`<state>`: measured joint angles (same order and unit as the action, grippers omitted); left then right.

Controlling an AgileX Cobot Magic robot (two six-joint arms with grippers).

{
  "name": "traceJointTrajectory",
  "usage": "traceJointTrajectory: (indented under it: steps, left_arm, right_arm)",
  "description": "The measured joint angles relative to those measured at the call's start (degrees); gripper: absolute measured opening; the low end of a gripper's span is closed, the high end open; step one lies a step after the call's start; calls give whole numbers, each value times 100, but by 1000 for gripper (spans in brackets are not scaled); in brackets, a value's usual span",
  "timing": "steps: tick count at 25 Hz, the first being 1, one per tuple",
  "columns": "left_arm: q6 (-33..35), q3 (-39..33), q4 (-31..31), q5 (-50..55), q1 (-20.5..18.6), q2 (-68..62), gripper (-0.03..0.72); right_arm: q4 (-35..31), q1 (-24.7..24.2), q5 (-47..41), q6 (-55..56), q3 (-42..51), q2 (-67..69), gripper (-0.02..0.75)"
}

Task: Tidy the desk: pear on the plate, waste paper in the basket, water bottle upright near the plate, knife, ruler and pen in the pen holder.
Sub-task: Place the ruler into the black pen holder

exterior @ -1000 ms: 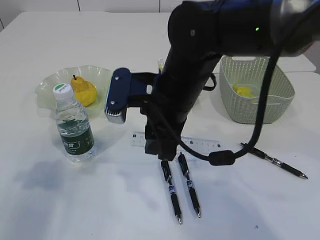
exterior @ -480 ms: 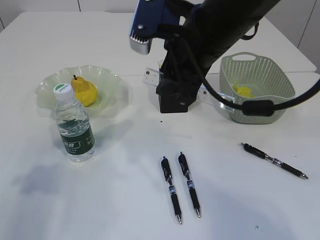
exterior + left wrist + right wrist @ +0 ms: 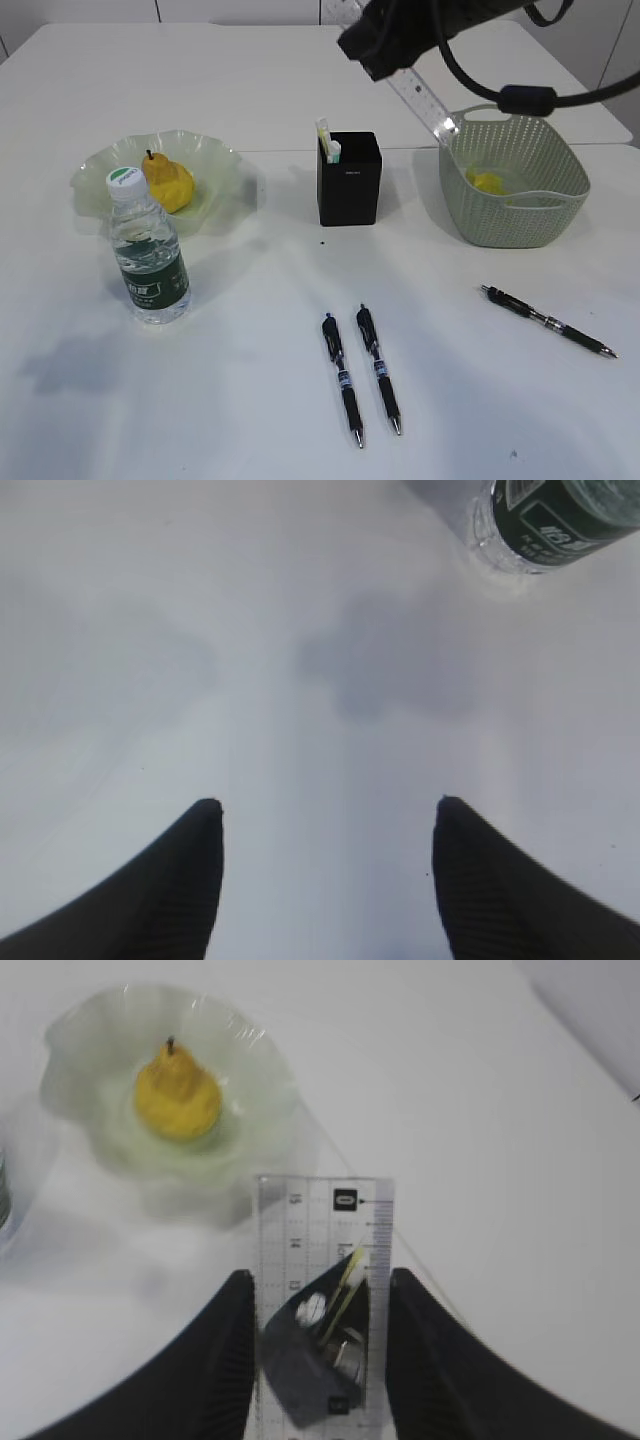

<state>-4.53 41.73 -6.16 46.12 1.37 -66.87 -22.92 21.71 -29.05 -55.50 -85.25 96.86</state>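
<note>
Right gripper clamped ruler across its width, held aloft. Holder sat directly below, seen through clear plastic; likely lining up for drop-in. In exterior view ruler hung slanted from arm, lower end near basket rim. Left gripper stood open, empty, hovering over bare desk, bottle ahead to its right. Pear already on plate, ahead-left of right gripper. Three pens lay on desk, probably next.
</note>
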Motion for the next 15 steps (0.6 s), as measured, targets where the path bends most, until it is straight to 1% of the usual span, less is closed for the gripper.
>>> traceJointTrajectory:
  steps: [5, 11, 15]
  left_arm:
    - [0, 0, 0, 22, 0, 0, 467]
    - [0, 0, 0, 33, 0, 0, 467]
    - [0, 0, 0, 33, 0, 0, 467]
  right_arm:
    - [-880, 0, 1341, 0, 0, 141, 296]
    - [-1514, 0, 2691, 0, 0, 640, 296]
    - [-1764, 0, 3063, 26, -61, 1046, 295]
